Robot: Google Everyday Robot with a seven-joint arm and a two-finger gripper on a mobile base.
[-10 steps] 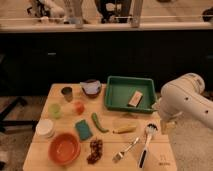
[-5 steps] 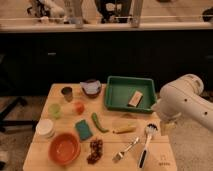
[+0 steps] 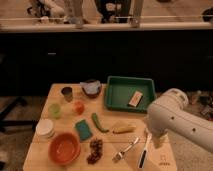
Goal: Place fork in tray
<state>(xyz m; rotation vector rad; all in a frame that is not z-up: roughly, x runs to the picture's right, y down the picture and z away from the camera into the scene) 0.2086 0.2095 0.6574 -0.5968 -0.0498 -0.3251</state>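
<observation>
Only the arm has shifted in the last second. The fork [image 3: 126, 149] lies on the worktop [image 3: 56, 95] beside the dish brush [image 3: 144, 152], apart from the tray [image 3: 120, 95]. The claw [image 3: 158, 140] hangs below the arm near the brush, and I cannot tell whether it is spread or pressed together. The pick-up seems not yet begun.

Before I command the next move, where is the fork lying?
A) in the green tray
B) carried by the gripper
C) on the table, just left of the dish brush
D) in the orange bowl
C: the fork lies on the table beside the dish brush, outside the tray; the gripper hangs under the arm at the table's right side, near the brush's head.
</observation>
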